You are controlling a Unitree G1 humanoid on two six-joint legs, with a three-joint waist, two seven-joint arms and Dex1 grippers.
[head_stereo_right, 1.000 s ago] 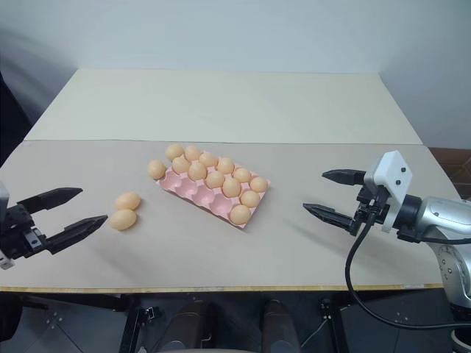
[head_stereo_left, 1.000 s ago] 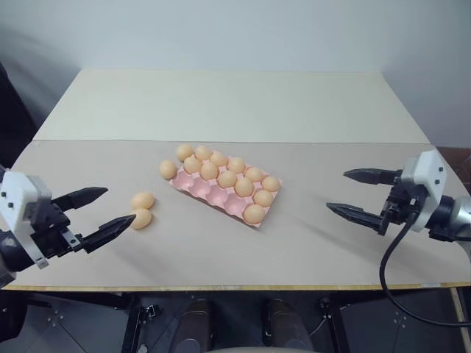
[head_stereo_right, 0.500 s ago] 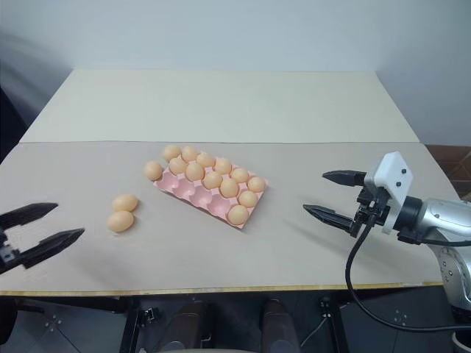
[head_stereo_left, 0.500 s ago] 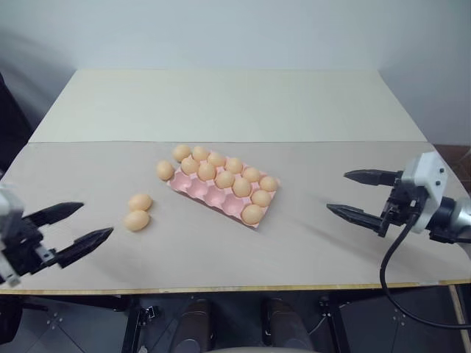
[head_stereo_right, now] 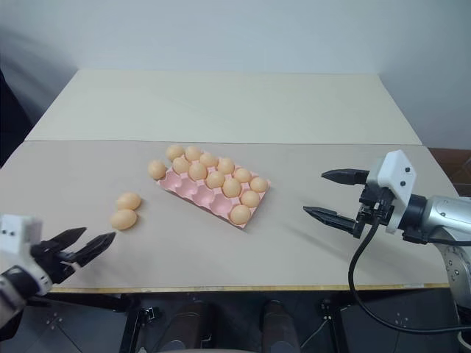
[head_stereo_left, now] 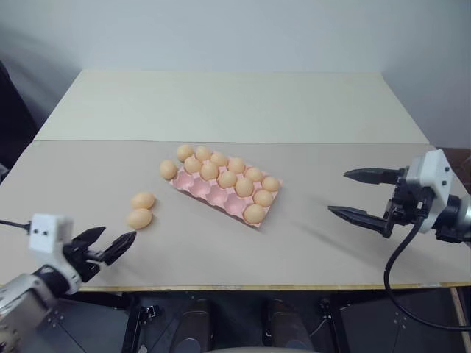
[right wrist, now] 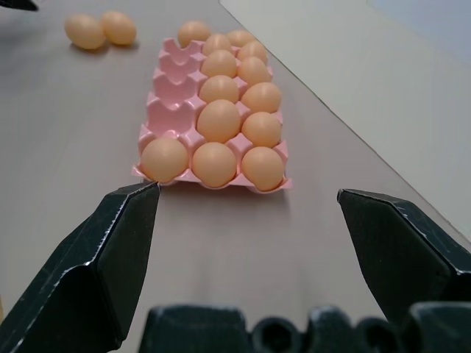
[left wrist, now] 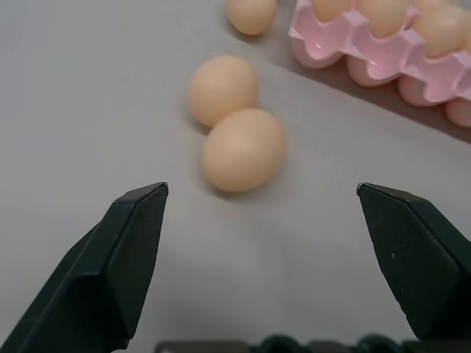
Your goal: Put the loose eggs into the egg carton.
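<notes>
The pink egg carton [head_stereo_left: 213, 195] lies slanted at the table's middle, with several eggs in its cups and a few empty cups in its near row. Two loose eggs [head_stereo_left: 143, 200] [head_stereo_left: 139, 218] lie touching each other left of it. A third loose egg [head_stereo_left: 168, 170] rests against the carton's far left corner. My left gripper [head_stereo_left: 120, 233] is open, low over the table near its front edge, a little short of the pair of eggs [left wrist: 243, 149]. My right gripper [head_stereo_left: 337, 191] is open and empty, right of the carton [right wrist: 165, 110], pointing at it.
The light table [head_stereo_left: 243, 110] stretches far behind the carton, with a seam across its middle. Its front edge [head_stereo_left: 243, 285] runs just below both grippers. A black cable [head_stereo_left: 390, 272] hangs from my right wrist.
My left gripper has sunk toward the table's front edge and rolled, drawing back from the nearer loose egg. The right gripper, the eggs and the carton have stayed put.
</notes>
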